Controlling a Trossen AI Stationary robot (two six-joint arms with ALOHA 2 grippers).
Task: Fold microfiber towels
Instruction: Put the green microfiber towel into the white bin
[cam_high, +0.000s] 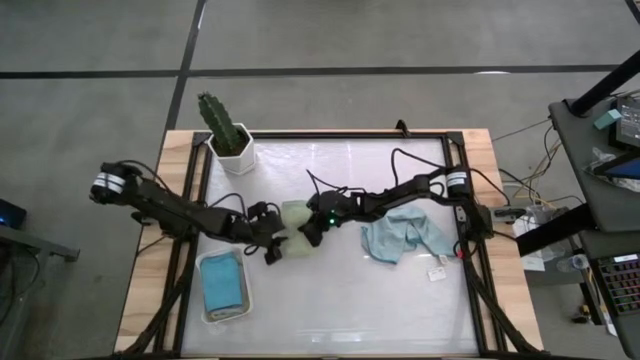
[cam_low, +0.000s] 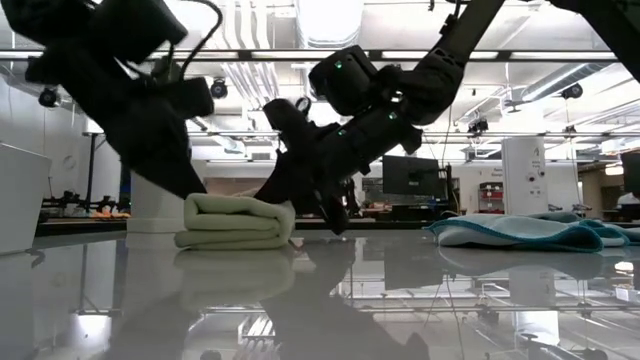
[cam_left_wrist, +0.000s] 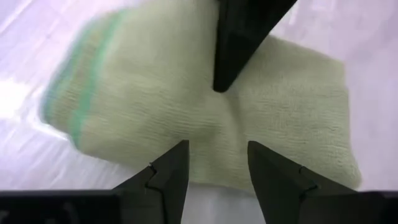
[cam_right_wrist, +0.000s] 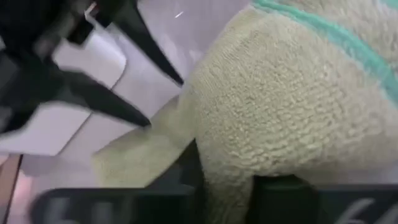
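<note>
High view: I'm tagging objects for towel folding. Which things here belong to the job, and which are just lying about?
Job:
- folded sage green microfibre cloth, at both grippers
- crumpled pale blue cloth
- teal cloth

Lying about:
- white rectangular tray
- green cactus in white pot

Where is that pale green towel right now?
From above, the sage green towel lies folded mid-table between the left pincer and right pincer, right of the white tray.
</note>
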